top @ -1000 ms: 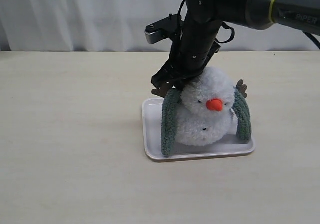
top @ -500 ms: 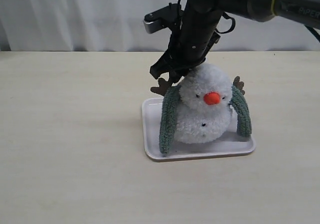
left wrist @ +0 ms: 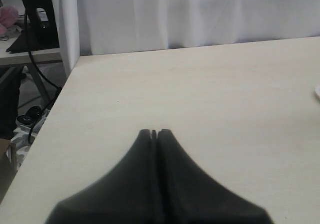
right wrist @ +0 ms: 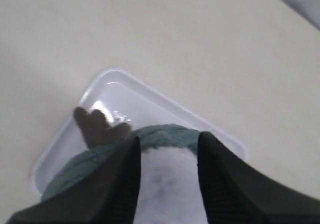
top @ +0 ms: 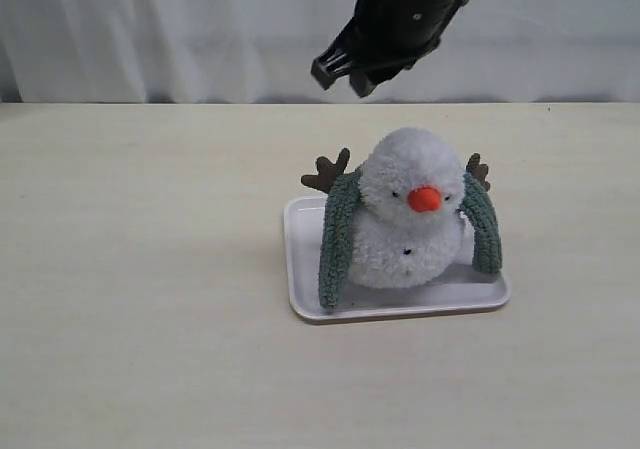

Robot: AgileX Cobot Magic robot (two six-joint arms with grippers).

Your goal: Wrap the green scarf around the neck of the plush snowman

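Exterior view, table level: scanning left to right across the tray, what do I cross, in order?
Tray's left rim → green scarf's left hanging end → plush snowman → scarf's right hanging end. Antlers left out, since they overlap the scarf.

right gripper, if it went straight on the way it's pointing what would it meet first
Probably the plush snowman's head: in the right wrist view it sits between the open jaws, with the green scarf along its edge. Depth is unclear.
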